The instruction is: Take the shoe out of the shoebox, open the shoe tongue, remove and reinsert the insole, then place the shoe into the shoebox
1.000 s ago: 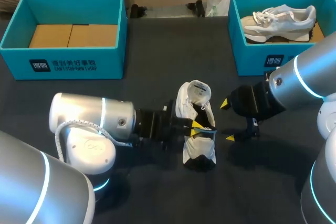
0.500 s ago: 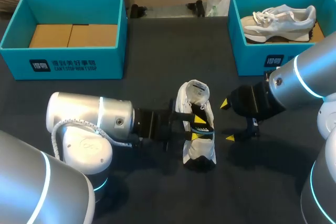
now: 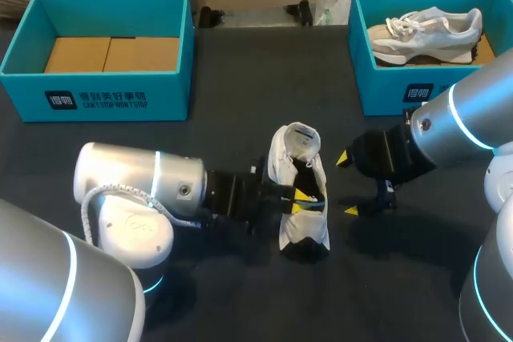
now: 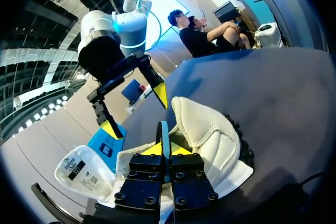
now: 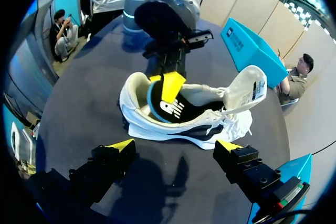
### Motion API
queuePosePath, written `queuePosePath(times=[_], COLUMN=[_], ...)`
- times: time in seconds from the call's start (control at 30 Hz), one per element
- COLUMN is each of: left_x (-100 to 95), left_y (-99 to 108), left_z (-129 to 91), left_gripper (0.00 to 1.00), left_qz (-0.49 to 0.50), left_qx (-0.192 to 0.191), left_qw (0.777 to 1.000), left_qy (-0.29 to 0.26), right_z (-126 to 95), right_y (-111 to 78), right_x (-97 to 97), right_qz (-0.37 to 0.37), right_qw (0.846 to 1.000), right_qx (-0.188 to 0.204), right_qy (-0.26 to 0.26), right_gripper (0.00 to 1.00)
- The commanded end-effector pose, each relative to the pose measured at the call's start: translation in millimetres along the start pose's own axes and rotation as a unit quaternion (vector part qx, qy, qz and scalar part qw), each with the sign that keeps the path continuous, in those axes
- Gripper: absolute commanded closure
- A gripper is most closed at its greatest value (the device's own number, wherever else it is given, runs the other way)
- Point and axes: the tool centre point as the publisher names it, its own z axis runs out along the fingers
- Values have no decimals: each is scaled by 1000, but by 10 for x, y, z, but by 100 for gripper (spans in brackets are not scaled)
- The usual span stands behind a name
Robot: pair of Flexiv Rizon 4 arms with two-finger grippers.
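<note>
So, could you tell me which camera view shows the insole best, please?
The right wrist view: the insole lies in plain sight inside the open shoe, its dark face and blue edge visible. The left wrist view shows only its thin edge between the left hand's fingers; the head view, a dark sliver.

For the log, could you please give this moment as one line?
shoe: on table | left gripper: shut on insole | right gripper: open, beside shoe

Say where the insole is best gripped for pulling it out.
Probably by the insole's thin heel edge, which curls up inside the shoe's open collar. Come in over the collar's side, as the left claw does, pinching that edge flat.
</note>
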Motion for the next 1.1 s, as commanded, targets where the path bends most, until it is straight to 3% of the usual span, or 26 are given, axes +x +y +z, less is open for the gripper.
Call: queuePosePath(times=[0.03, 0.2, 0.3, 0.63, 0.83, 1.1], left_x=[-6, -22, -70, -235, -297, -417], left_y=[153, 91, -53, -301, -406, -486], left_z=[83, 22, -42, -242, -339, -477], left_gripper=[100, 100, 59, 53, 33, 29], left_qz=[-1, -6, 0, 9, 12, 12], left_qx=[-10, -5, 9, 23, 23, 19], left_qw=[1000, 1000, 1000, 1000, 999, 998], left_qy=[10, 4, -3, 3, 22, 51], right_z=[-1, -1, -1, -1, -1, -1], right_y=[-4, -4, -4, -4, -4, -4], right_x=[5, 5, 5, 5, 5, 5], right_qz=[0, 0, 0, 0, 0, 0], right_qw=[1000, 1000, 1000, 1000, 1000, 1000], right_qx=[-1, -1, -1, -1, -1, -1], right_qy=[0, 0, 0, 0, 0, 0], right_gripper=[0, 0, 0, 0, 0, 0])
